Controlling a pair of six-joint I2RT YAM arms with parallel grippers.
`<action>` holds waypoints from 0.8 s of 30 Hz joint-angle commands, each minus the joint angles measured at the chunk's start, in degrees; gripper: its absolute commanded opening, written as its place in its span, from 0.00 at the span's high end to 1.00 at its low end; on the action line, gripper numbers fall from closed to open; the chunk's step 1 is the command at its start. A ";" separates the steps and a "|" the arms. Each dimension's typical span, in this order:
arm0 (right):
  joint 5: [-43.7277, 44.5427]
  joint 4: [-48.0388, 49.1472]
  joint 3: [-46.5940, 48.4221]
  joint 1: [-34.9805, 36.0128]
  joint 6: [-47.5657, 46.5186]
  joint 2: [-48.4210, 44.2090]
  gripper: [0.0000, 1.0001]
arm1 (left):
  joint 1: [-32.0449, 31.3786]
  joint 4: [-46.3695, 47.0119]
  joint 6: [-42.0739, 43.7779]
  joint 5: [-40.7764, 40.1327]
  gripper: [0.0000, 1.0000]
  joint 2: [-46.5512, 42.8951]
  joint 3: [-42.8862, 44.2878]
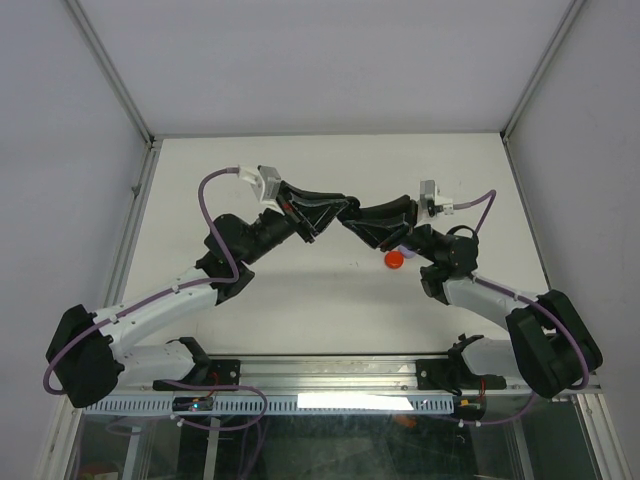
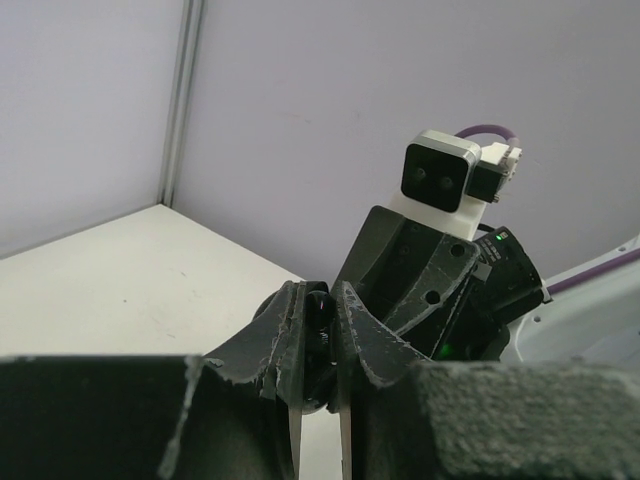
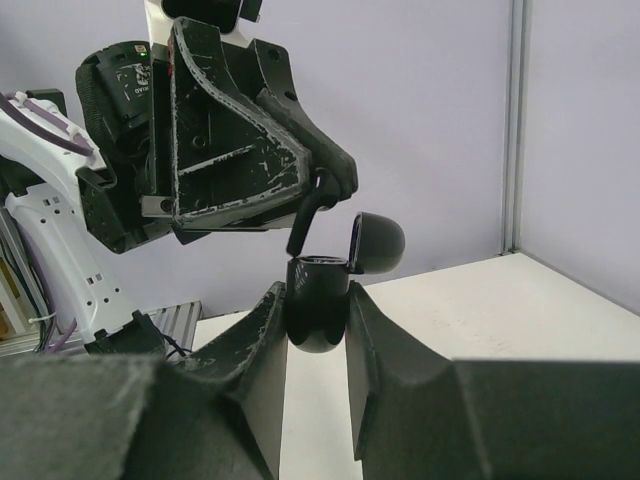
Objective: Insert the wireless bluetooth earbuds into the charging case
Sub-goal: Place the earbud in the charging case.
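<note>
My right gripper [image 3: 317,292] is shut on a black round charging case [image 3: 318,310], held upright above the table with its lid [image 3: 376,242] hinged open to the right. My left gripper [image 3: 330,180] hangs just above it, shut on a black stemmed earbud [image 3: 306,220] whose lower end touches the case's open mouth. In the left wrist view the earbud [image 2: 321,312] sits pinched between my left gripper's [image 2: 318,296] fingers. In the top view the left gripper [image 1: 338,211] and right gripper [image 1: 354,224] meet tip to tip over the table's middle.
A small round red object [image 1: 395,259] lies on the white table [image 1: 300,290] just under the right arm's wrist, with something pale beside it. Grey walls stand close on three sides. The arm bases and a rail run along the near edge.
</note>
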 commanded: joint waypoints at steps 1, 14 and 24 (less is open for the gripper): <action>0.69 9.29 2.47 0.40 0.36 -1.50 1.00 | -0.68 3.67 1.63 -3.55 0.98 -2.13 -1.10; 0.81 9.34 2.18 0.37 0.05 -2.24 1.00 | -0.92 4.44 0.66 -2.66 0.97 -1.66 -1.29; 0.94 9.34 2.17 0.42 0.01 -2.35 1.00 | -2.09 7.04 -1.88 -3.51 0.98 -0.87 -1.85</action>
